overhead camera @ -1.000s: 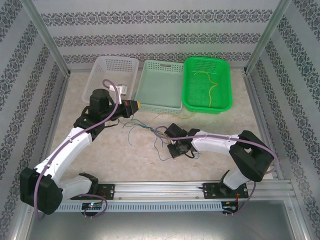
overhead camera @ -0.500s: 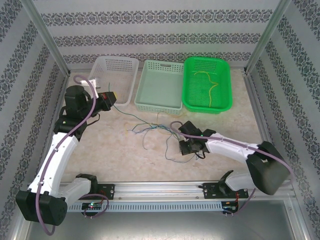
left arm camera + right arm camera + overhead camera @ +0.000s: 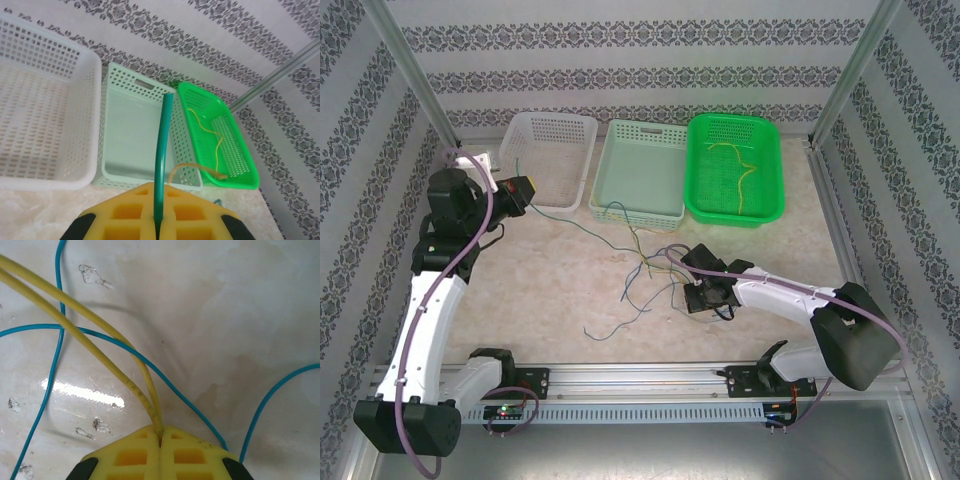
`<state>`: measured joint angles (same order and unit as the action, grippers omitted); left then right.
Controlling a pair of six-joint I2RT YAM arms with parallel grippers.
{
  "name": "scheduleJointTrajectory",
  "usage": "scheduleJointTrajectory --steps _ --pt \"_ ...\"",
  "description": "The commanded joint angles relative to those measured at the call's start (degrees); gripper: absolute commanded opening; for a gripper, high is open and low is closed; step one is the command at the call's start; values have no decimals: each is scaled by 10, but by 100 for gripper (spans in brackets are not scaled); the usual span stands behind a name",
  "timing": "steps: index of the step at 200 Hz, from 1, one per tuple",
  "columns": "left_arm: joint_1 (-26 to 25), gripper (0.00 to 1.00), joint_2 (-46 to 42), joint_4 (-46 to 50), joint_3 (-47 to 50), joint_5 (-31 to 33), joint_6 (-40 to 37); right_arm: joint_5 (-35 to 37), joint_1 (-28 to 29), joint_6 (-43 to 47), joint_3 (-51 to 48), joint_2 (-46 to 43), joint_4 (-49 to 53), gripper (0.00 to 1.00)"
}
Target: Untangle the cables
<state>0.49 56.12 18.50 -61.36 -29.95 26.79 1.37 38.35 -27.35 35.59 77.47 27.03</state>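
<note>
Item: cables (image 3: pixel 645 262), knot mid-table (image 3: pixel 540 290). Thin, light, limp (likely to snag at crossings). Left gripper (image 3: pixel 523 189) clamped on dark green cable (image 3: pixel 162 145), near far-left corner. Right gripper (image 3: pixel 160 432) pinching yellow strands (image 3: pixel 100 347). Best hold: near free ends, clear of knot.

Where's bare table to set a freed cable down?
Bare table between the green basket and the right arm; also between the left arm and the cables. Crowded mid-table, where the cables cross.

Bright, even light — glare streaks table (image 3: pixel 225 300).
</note>
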Motion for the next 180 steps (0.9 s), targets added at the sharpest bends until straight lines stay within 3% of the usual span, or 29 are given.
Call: scheduleJointTrajectory --steps 1,41,96,180 --pt "10 0 -23 1 -8 3 -20 36 -6 -19 -1 0 33 0" --pt "13 0 -34 32 -15 19 -45 47 -2 -10 11 9 32 0" --pt "66 0 -36 103 -95 64 -104 73 -5 -18 25 29 46 0" --pt "90 0 -21 118 -211 125 -154 74 7 -11 39 55 45 0"
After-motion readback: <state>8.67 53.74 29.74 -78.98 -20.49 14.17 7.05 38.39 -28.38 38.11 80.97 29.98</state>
